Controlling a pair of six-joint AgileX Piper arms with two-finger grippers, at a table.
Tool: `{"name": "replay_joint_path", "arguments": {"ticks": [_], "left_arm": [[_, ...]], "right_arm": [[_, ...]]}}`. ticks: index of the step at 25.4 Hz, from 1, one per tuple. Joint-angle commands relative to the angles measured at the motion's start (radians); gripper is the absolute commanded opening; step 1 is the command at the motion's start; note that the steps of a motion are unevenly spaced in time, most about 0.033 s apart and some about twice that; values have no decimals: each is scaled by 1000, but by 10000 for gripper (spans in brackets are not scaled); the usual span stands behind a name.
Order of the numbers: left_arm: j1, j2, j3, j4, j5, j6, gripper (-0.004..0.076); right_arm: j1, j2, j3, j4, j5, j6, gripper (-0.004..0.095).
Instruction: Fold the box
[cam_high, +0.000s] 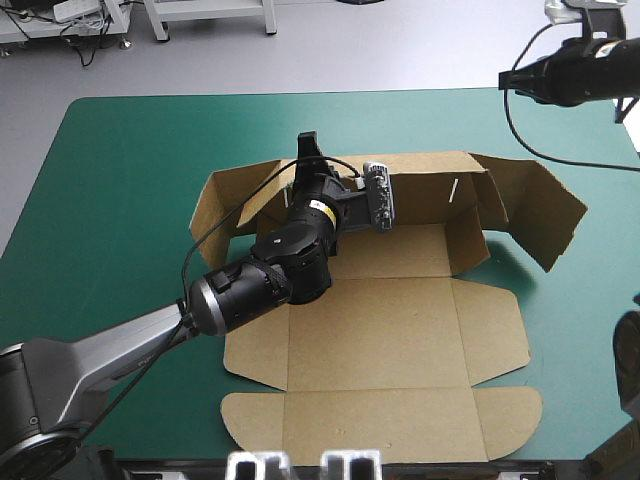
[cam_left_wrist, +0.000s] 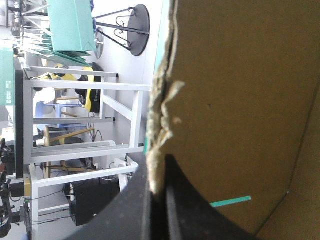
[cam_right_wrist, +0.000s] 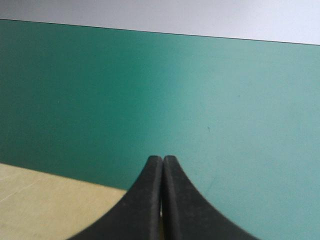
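The brown box lies in the middle of the teal-green cover, its base and near flaps flat. Its far wall and side panels stand up. My left gripper reaches over the box and is shut on the top edge of the far wall near its left end. In the left wrist view the black fingers pinch the frayed board edge of the box. My right gripper hangs above the table's far right corner, away from the box. It is shut with nothing in it, and a corner of board lies beneath it.
The right side panel stands tilted outward toward the table's right edge. The lid flaps reach almost to the front edge. Bare teal-green cover stretches left of the box and along the far edge.
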Motion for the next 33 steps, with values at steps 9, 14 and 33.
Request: {"name": "replay_joint_path", "arguments": {"ticks": [9,14,33], "left_arm": [[-5,-52,-28,130,-35,-80,-8],[-4,-50,-28,130,-31,-80,-8],[-4,-46,-28,60,-24,-97,-8]], "right_arm": [[-4,131,99,-1,22,-45,-17],[-12,80,153,-9,22,-69,-17],[-74,-141,501,37,21,-218,-17]]}}
